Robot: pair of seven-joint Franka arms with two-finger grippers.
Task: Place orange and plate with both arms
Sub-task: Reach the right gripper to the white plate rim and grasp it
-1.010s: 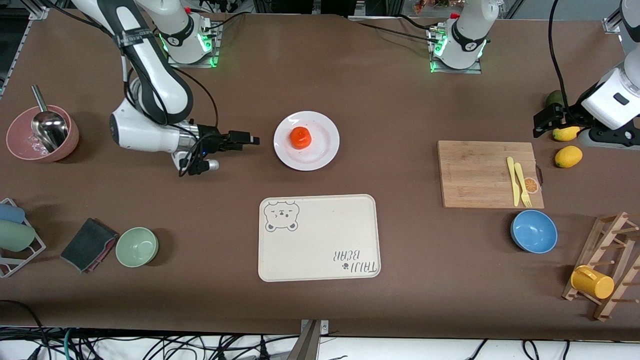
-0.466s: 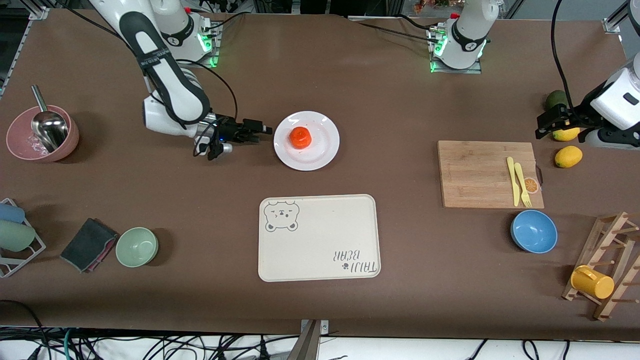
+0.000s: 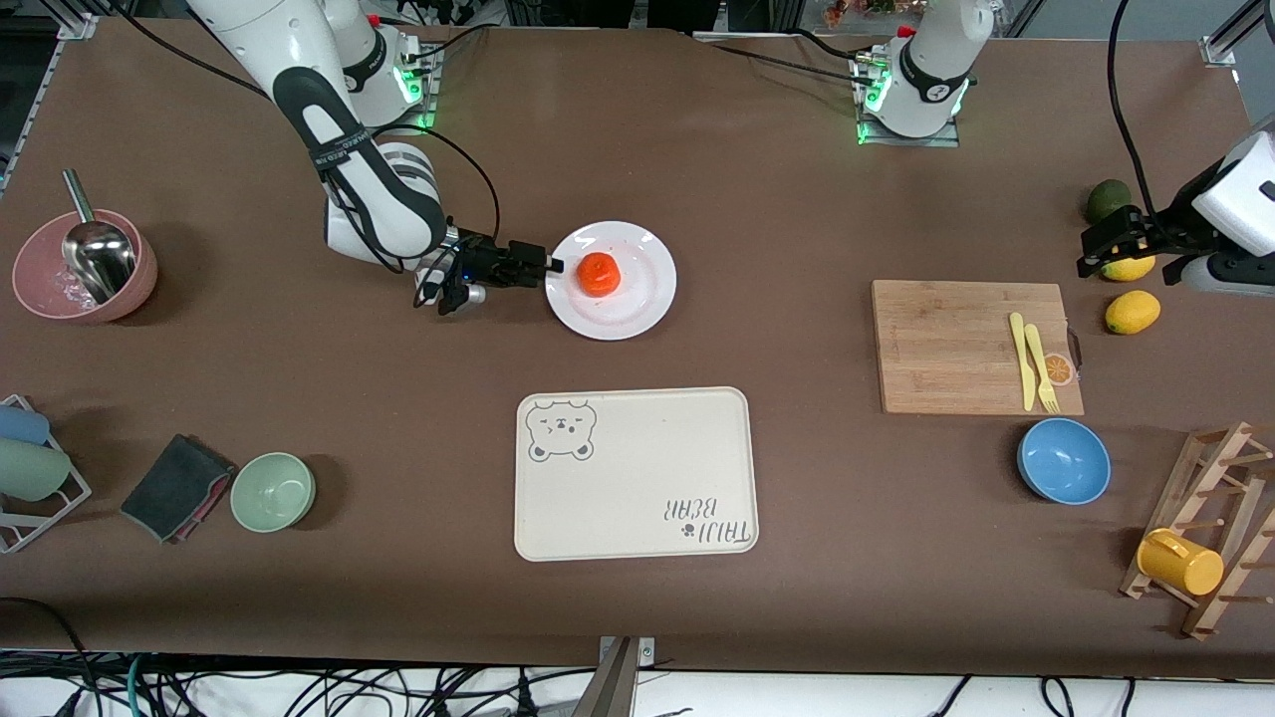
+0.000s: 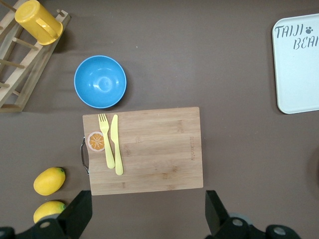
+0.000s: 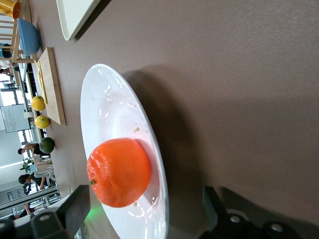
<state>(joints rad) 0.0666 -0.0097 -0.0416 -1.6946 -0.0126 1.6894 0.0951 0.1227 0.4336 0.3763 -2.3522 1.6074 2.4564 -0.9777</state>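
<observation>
Front view showed my right gripper [image 3: 554, 265] low at the rim of the plate [image 3: 642, 299], on the edge toward the right arm's end of the table, fingers spread wide and holding nothing. The plate sat flat on the brown table [image 3: 797, 199], farther from the front camera than the bear-print tray [image 3: 635, 474], with the orange [image 3: 599, 274] resting on it near its middle. Right wrist view confirmed the approach was side-on: the plate's rim [image 5: 124, 149] lay straight ahead between my open fingers [image 5: 75, 209], and the orange [image 5: 118, 172] sat just past that rim; I could not tell whether either finger touched the rim yet. The relation that mattered: the plate lay directly along my pointing direction, edge-first, so a rim pinch looked within reach by a short further advance. My left gripper [image 3: 1096, 256] was well apart from the plate, hanging over the lemons [image 3: 1133, 312] at the left arm's end of the table, beside the cutting board [image 3: 976, 347]; its fingers [image 4: 75, 216] were also wide open and empty. Judgement: the right arm was by far the nearer to both plate and orange. Risk noted: tilting a shallow plate from one edge could roll the orange off.
</observation>
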